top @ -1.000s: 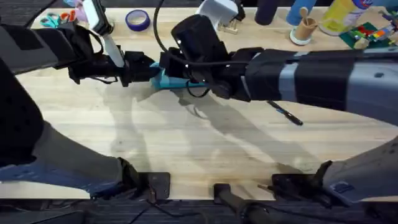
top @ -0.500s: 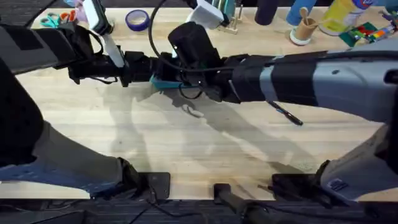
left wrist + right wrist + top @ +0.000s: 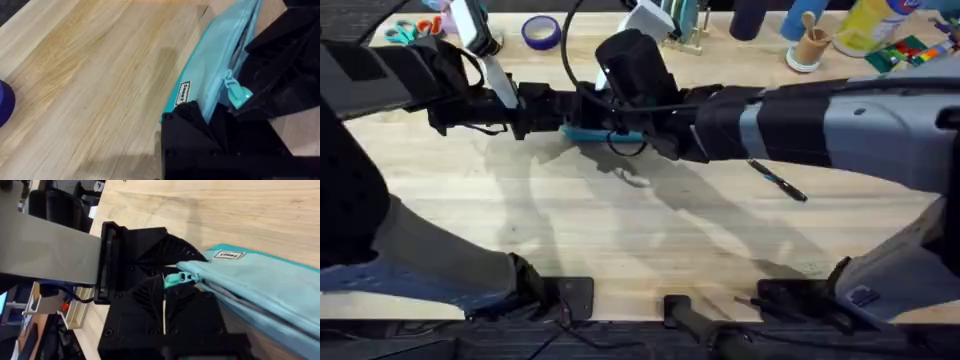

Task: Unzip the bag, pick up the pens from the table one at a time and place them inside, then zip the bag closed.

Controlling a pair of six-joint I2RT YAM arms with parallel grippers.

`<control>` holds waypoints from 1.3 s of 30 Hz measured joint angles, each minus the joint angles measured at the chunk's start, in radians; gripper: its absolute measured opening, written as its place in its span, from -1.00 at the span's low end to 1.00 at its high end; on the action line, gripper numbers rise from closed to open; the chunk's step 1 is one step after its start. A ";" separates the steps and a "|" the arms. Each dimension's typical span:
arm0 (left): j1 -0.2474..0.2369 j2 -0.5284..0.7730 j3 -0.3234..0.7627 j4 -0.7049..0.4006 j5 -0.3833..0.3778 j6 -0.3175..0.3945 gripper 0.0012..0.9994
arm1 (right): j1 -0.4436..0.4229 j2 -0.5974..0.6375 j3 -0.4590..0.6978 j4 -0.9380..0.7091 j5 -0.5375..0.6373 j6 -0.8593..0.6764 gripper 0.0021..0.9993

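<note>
We see the bag lying toward the far side of the table, between the two arms. The left gripper is clenched on the bag's end beside its small label. The right gripper is pinched on the zipper pull. One pen lies well apart to the right.

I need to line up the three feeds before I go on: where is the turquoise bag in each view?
Overhead: the bag lies upper centre on the table, between both arms' ends.
Left wrist: it runs from top right down to the black fingers at centre.
Right wrist: it fills the right side.
Shared landmark: the small white label on the bag's end, next to the zipper pull.
</note>
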 joint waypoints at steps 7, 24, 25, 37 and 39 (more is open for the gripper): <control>0.000 0.000 0.000 0.000 0.000 0.000 -0.92 | -0.004 0.000 0.000 0.000 -0.008 -0.002 -0.94; -0.006 0.000 0.000 0.011 0.000 0.003 -0.92 | -0.024 -0.197 0.000 -0.215 -0.128 -0.152 0.99; -0.006 0.000 0.000 0.011 0.000 0.003 -0.92 | -0.024 -0.215 0.000 -0.229 -0.127 -0.168 0.99; -0.007 0.000 0.000 0.011 -0.001 0.003 -0.92 | -0.024 -0.409 0.000 -0.465 0.023 -0.357 0.99; -0.007 0.000 0.000 0.011 -0.001 0.003 -0.92 | -0.024 -0.437 0.000 -0.488 0.067 -0.374 0.99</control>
